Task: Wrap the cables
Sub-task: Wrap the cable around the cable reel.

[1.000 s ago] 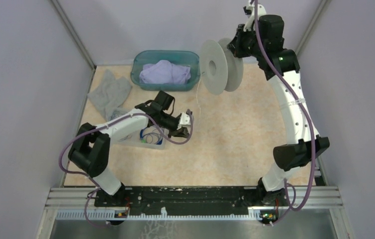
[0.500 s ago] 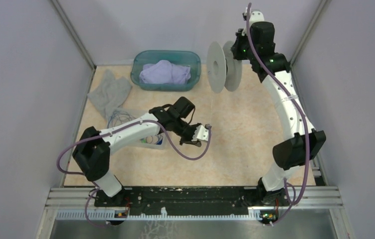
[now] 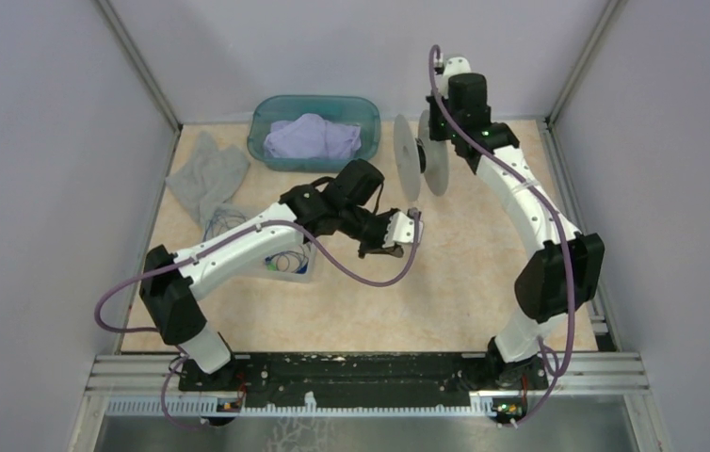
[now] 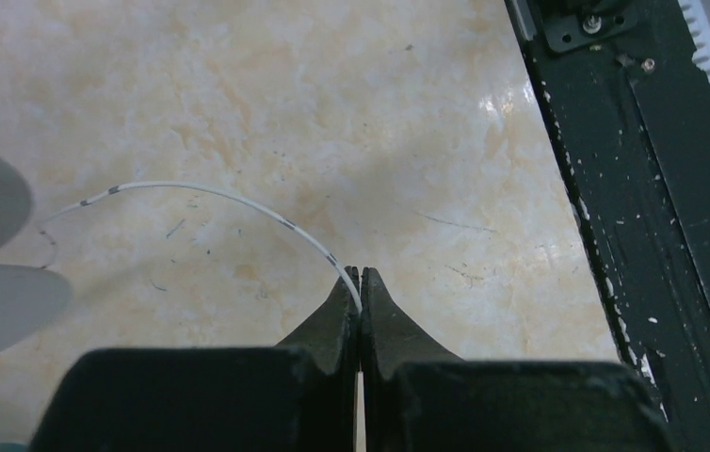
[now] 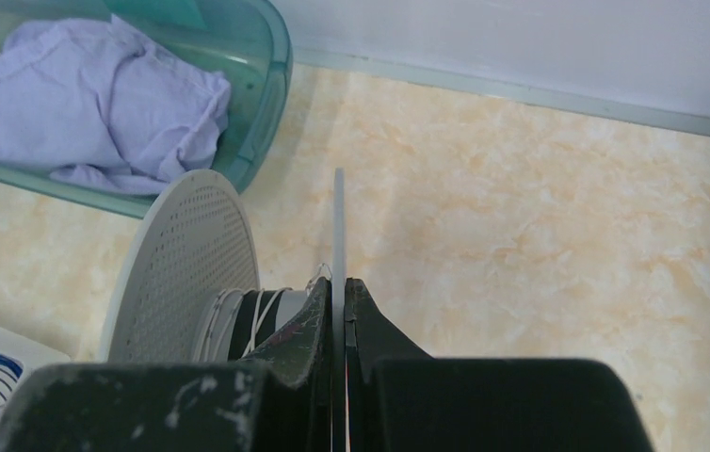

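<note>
Left hand [image 4: 361,275] pinches the whitish cable [image 4: 202,191]; right hand [image 5: 339,282] clamps one flange of the gray spool [image 5: 186,264].

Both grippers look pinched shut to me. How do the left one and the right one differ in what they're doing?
The left gripper pinches a thin white cable at its fingertips; the right gripper clamps one flat disc of the spool. The left gripper sits over the middle of the table; the right gripper is farther back. Shared: both are black, two-fingered and shut on something.
</note>
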Controlling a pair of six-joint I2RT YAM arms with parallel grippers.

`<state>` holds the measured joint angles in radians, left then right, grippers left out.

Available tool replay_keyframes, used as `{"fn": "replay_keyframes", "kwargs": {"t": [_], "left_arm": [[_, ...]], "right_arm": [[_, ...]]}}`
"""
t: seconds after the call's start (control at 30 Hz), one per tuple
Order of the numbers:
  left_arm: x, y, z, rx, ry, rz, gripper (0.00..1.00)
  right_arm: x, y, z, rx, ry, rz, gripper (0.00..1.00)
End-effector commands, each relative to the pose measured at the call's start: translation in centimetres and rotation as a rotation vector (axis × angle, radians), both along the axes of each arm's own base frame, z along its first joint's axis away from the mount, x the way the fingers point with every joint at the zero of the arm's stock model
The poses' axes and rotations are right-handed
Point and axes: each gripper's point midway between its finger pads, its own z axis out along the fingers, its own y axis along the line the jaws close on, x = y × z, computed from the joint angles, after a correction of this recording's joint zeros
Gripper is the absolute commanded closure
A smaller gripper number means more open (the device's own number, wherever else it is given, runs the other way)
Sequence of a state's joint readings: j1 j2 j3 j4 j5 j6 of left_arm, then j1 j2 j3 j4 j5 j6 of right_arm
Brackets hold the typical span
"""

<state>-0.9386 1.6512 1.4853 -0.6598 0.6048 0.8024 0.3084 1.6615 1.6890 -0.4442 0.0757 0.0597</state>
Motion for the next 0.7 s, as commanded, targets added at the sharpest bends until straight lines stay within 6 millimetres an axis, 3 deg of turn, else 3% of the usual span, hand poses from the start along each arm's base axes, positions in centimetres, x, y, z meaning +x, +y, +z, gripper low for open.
{"fn": "replay_keyframes", "kwargs": {"t": [0.0, 0.33, 0.67], "left_arm": [[-0.6, -0.9, 3.6, -0.049, 0.049, 0.027, 1.0], [0.7, -1.7, 10.5, -0.149, -0.003, 0.081, 1.0], [3.3, -1.7, 15.0, -0.249, -0.012, 0.176, 0.99]], "right_arm": [[-0.2, 0.7, 5.6, -0.001, -0.205, -0.003, 1.0], [-1.0, 1.4, 2.7, -0.078, -0.193, 0.024, 1.0], [-2.3, 1.8, 0.4, -0.108, -0.17, 0.063, 1.0]]}}
